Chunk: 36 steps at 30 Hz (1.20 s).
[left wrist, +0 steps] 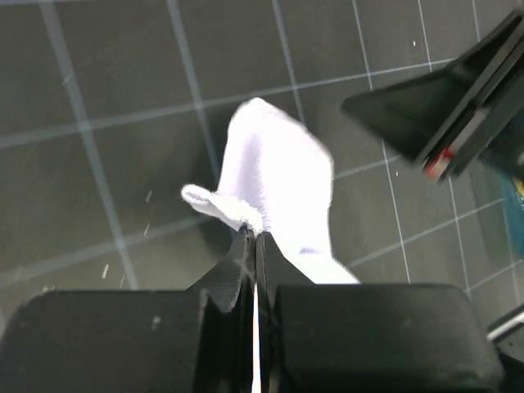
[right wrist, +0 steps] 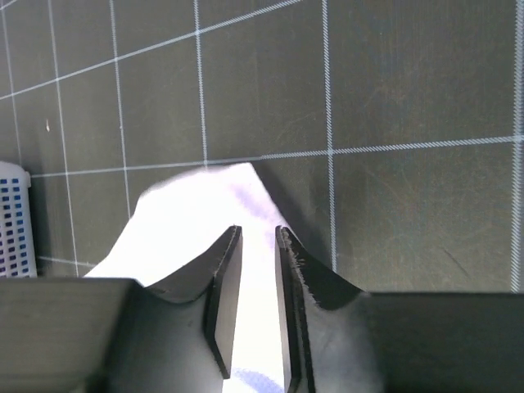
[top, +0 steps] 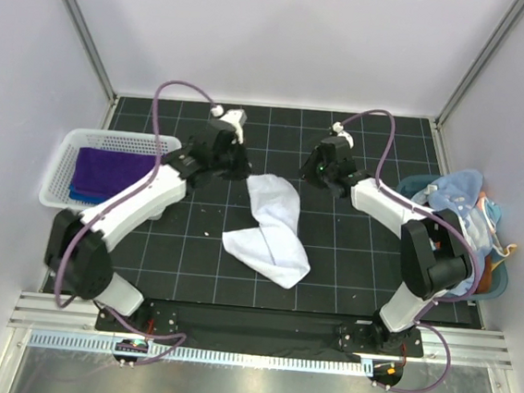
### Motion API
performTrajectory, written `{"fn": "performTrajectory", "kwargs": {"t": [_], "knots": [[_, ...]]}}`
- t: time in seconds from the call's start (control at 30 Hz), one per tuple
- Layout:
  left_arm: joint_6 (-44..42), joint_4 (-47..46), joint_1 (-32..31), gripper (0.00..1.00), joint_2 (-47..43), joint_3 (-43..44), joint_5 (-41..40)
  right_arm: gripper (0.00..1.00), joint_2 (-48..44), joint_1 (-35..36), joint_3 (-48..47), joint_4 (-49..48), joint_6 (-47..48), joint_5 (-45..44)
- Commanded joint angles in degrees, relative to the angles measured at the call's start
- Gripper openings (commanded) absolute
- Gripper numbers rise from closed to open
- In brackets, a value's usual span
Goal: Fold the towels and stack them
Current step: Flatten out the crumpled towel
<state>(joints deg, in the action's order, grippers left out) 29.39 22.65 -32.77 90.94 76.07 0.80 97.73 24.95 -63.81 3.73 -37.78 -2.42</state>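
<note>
Top external view: the white towel (top: 273, 230) is seen crumpled in the middle of the mat (top: 347, 279), and the purple towel (top: 112, 165) is stacked on the blue towel (top: 84, 195) in the basket (top: 62, 154) at left. One far corner is pinched tight by the left gripper (left wrist: 253, 236); the right gripper (right wrist: 259, 233) is set narrowly apart over the other.

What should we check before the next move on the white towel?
1. Left gripper jaws shut on a white towel corner: ok.
2. Right gripper holding the towel: not ok, jaws apart over the cloth.
3. Towel lying flat: not ok, twisted and bunched.
4. Purple towel folded in the basket, on the blue towel: ok.
5. Grippers apart from each other: ok.
</note>
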Motion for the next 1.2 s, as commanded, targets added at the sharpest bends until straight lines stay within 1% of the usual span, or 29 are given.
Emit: {"fn": "performTrajectory", "kwargs": {"t": [0.0,0.07,0.1,0.17,0.2,0.3,0.33,0.37,0.43,0.57,0.63,0.77,0.87,0.97,1.07,1.17], "knots": [[5.06,-1.64,0.69,0.0,-10.75,-9.25,-4.13,0.31,-3.86,0.27,0.79,1.37,3.32,-0.06],[8.04,-2.61,0.7,0.0,-13.75,-14.26,-4.4,0.34,-4.13,1.06,1.05,2.42,4.99,-1.01],[9.1,-2.88,0.78,0.0,-16.29,-18.9,-5.18,0.38,-4.13,2.02,1.32,2.43,5.69,-1.36],[11.91,-4.71,0.87,0.0,-18.33,-24.63,-5.37,0.4,-3.61,3.0,2.11,1.9,7.27,-1.36],[13.14,-5.25,0.87,0.0,-19.47,-30.05,-5.28,0.42,-3.17,4.13,2.11,1.81,8.06,-1.02],[17.19,-8.23,0.87,0.0,-23.16,-37.46,-5.02,0.45,-0.88,5.89,1.15,1.98,10.88,0.57],[18.07,-8.94,0.96,0.0,-24.91,-41.23,-4.32,0.45,-0.27,6.86,0.71,2.42,11.67,1.7],[19.03,-10.07,0.87,0.0,-25.71,-43.1,-3.88,0.45,0.52,7.3,-0.34,2.43,12.37,3.63],[21.14,-10.44,0.96,0.0,-27.21,-46.7,-4.31,0.46,2.72,8.53,-1.66,3.12,14.57,4.78],[23.69,-10.53,0.87,0.0,-31.07,-50.14,-4.4,0.47,6.15,10.64,-7.19,5.41,18.52,4.71],[24.4,-10.7,0.87,0.0,-31.52,-50.76,-3.96,0.49,7.73,11.0,-9.47,5.5,19.67,5.05],[24.32,-10.44,0.87,0.0,-31.87,-51.2,-4.23,0.54,10.72,12.22,-13.25,6.81,20.55,9.09],[24.23,-10.35,0.87,0.0,-31.87,-51.2,-4.31,0.58,11.6,13.89,-14.32,7.35,20.73,10.93],[23.96,-10.79,0.96,0.0,-31.26,-50.76,-4.14,0.61,11.69,14.69,-13.88,6.91,20.64,14.89],[23.44,-10.79,0.87,0.0,-30.91,-50.32,-4.22,0.66,12.39,16.53,-14.5,8.83,23.0,15.34],[23.09,-10.27,0.87,0.0,-31.17,-50.23,-4.66,0.68,13.44,18.11,-15.11,11.82,25.03,15.25]]}}
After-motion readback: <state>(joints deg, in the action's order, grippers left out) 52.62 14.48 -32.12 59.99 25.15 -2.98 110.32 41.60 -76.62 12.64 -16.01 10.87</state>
